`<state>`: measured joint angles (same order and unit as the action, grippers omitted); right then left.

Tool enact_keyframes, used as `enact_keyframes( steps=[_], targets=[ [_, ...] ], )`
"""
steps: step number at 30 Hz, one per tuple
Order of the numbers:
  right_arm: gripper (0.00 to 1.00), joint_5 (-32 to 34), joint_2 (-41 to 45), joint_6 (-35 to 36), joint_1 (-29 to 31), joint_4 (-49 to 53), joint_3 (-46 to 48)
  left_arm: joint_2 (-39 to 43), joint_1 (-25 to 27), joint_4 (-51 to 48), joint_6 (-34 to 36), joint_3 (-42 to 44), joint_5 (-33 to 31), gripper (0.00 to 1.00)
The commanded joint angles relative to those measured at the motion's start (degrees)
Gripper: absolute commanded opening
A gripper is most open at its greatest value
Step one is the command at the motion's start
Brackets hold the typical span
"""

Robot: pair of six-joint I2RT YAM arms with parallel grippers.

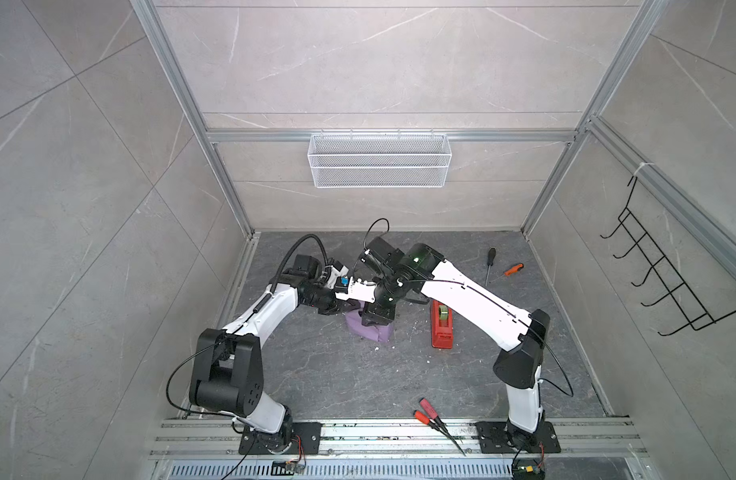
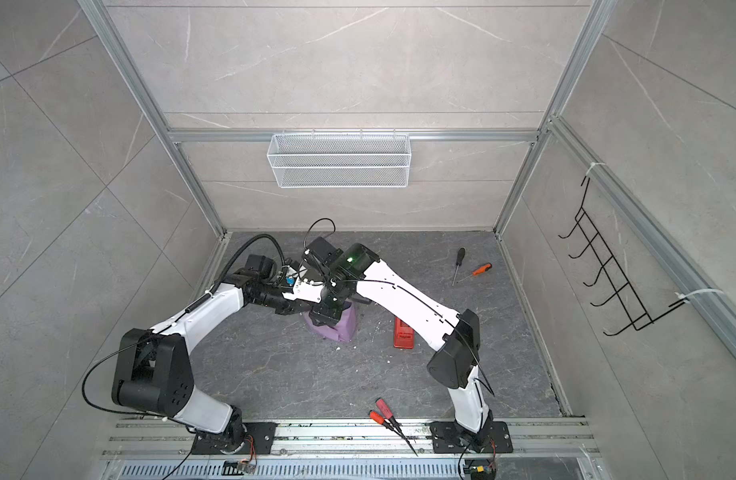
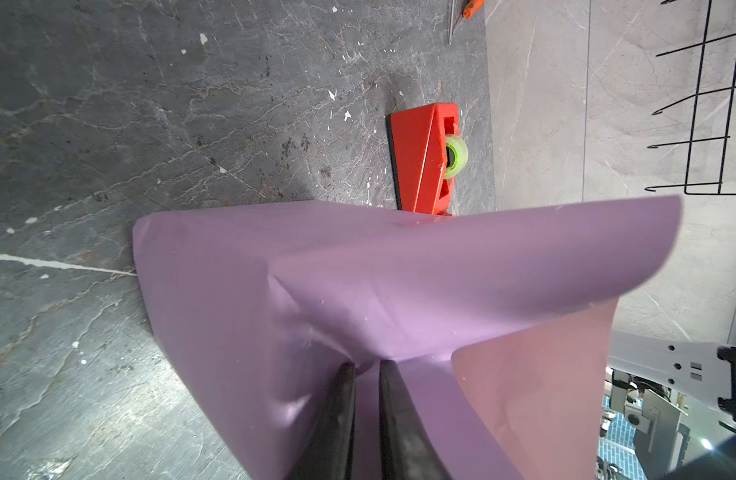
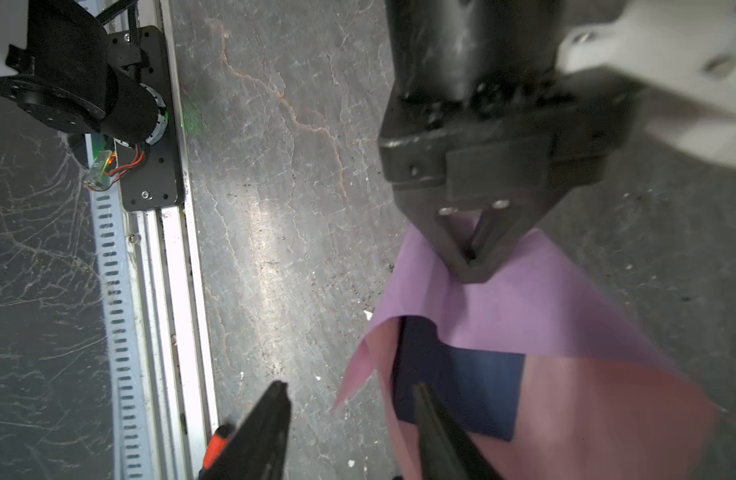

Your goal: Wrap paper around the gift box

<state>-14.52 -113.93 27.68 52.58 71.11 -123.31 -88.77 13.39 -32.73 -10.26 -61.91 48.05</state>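
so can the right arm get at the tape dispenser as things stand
Probably yes: the right claw is open and empty, and the tape dispenser stands close by on that arm's side, with only bare table between.

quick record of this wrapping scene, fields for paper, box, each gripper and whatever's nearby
sheet: large thin lilac-and-pink paper, draped partly over the box
box: small dark navy cardboard gift box, one face uncovered
left gripper: nearly shut on a fold of the paper
right gripper: open, at the gift box, holding nothing
nearby: red tape dispenser with green roll, on the table
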Motion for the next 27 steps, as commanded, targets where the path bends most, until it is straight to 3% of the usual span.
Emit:
enact_keyframes(
  steps=[1,8,12,15,20,22,25,27],
  targets=[
    [0.61,2.45,1.25,0.19,0.07,-4.07,0.3,0.01,0.81,0.32,0.3,0.49,-1.05,0.18],
    [0.66,0.2,-2.89,1.88,0.08,-7.41,1.71,-0.52,1.01,0.32,0.08,-0.13,-1.11,0.18],
    [0.62,-0.96,-5.42,2.23,0.07,-2.95,-0.38,-0.31,1.01,-0.64,0.86,-0.85,-1.52,0.18],
    [0.6,-1.32,-5.0,3.42,0.1,-2.73,3.29,-0.42,1.02,0.6,-0.27,-0.02,-1.36,0.18],
    [0.49,0.26,-3.14,4.23,0.07,-3.52,7.84,-0.35,0.93,-0.05,0.03,-0.78,-1.21,0.19],
    [0.42,1.35,-1.37,4.98,-0.15,-6.47,11.55,-0.13,0.93,0.25,-0.7,-1.07,-0.49,0.19],
    [0.23,1.3,-0.69,5.67,-0.65,-7.83,12.75,0.77,0.72,-2.27,0.04,-3.56,2.38,0.22],
    [0.21,1.16,-0.34,7.07,-0.89,-8.17,13.56,1.42,0.29,-4.31,1.64,-5.31,3.98,0.24]
  ],
)
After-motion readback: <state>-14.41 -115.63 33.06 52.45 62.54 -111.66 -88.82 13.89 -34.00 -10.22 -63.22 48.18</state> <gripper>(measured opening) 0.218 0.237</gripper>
